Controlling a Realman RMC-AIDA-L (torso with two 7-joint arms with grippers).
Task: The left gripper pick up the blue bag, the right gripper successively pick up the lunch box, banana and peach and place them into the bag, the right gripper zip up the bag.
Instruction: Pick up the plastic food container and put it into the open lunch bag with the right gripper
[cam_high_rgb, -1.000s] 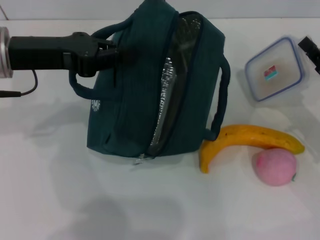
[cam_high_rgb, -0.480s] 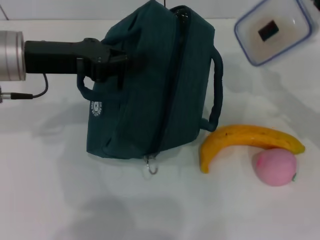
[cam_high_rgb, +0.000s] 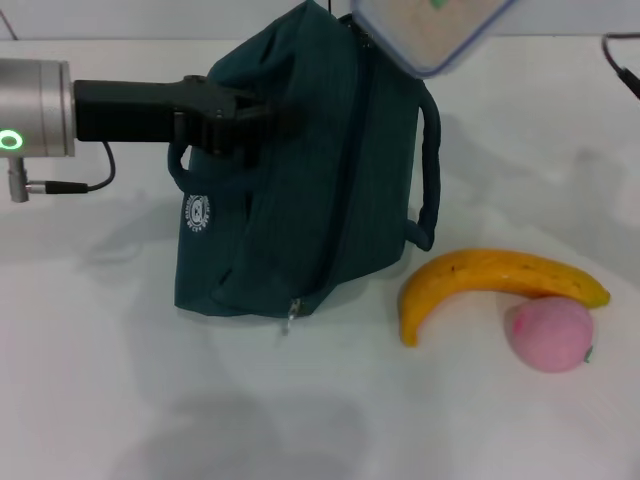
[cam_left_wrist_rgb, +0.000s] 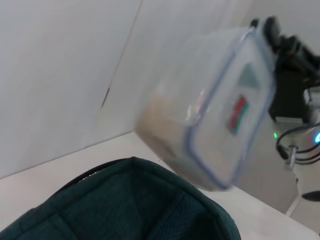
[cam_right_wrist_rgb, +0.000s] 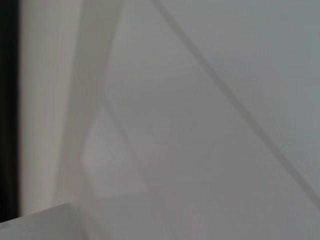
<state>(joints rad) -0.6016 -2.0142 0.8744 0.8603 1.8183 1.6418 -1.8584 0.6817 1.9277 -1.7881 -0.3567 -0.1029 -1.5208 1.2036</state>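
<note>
Nearest, on the white table (cam_high_rgb: 120, 400), the peach (cam_high_rgb: 549, 334) sits at the front right, touching the underside of the banana (cam_high_rgb: 492, 281). Banana lies just behind it, curved, one end pointing down toward the front, the other end reaching right. Both on the table, just right of the blue bag (cam_high_rgb: 300, 180), not in it.

Blue bag stands upright in the middle, round white logo (cam_high_rgb: 196, 211) facing the left side, zip pull (cam_high_rgb: 291, 311) hanging low at the front edge. One loop handle (cam_high_rgb: 430, 170) hangs down the right side near the banana tip.

Left gripper (cam_high_rgb: 262, 112) comes in from the left, level, silver wrist with green light at the far left edge; fingers clamped on the bag's upper left side by the other handle, holding it up.

Farther back and higher, the lunch box (cam_high_rgb: 430, 28) is in the air just above the bag's top right corner, cut off by the top edge in the head view. In the left wrist view the lunch box (cam_left_wrist_rgb: 215, 110) hangs tilted over the bag rim, blue-rimmed lid side turned sideways, right gripper (cam_left_wrist_rgb: 280, 45) dark behind it at its far end; can't tell how its fingers sit. Right wrist view shows only blank pale surfaces.
</note>
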